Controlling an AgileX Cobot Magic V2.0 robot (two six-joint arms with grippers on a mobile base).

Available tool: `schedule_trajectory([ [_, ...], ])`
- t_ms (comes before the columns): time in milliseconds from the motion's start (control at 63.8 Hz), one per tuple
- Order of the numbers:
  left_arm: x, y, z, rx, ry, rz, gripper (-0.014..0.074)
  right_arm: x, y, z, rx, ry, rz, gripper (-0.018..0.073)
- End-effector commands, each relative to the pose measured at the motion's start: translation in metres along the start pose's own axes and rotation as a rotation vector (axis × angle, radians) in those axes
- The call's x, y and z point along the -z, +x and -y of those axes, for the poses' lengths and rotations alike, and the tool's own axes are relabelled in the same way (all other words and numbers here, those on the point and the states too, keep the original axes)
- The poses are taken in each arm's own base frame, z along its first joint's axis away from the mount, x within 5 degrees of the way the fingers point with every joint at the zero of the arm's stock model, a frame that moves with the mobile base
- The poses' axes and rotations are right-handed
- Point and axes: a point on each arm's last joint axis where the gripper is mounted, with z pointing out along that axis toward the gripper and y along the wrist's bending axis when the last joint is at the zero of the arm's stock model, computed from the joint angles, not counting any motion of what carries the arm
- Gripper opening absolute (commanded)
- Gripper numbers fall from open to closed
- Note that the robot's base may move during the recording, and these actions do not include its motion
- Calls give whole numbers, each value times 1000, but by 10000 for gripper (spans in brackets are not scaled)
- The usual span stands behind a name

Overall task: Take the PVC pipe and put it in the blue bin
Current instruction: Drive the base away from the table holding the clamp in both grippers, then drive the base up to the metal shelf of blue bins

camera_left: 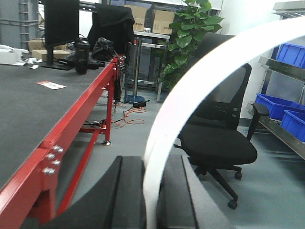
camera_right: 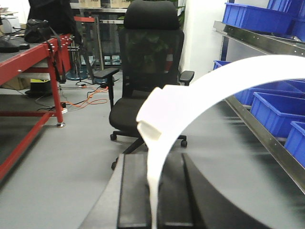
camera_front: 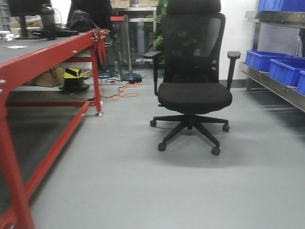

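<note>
left hand (camera_left: 151,164) and right hand (camera_right: 152,164) were each clamped on the pvc pipe (camera_left: 183,90); transfer to the blue bins (camera_right: 276,112) at frame right would require matched, steady grips.

Plain black end effectors
The left end effector (camera_left: 151,191) and right end effector (camera_right: 152,191) each show two flat, matte black, rectangular fingers (camera_left: 126,195) with straight edges.

No legible text anywhere. Card (camera_left: 50,85) on bench top (camera_left: 24,112) carries print, possibly a red heading (too blurred to read). Cardboard boxes (camera_left: 162,21): markings unreadable.
</note>
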Motion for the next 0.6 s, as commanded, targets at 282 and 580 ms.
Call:
schedule_trajectory([
  [282, 1, -3, 0, 6, 2, 29, -111, 1, -4, 0, 11, 3, 35, -169],
  [580, 1, -3, 0, 6, 2, 29, -111, 1, -4, 0, 11, 3, 35, -169],
])
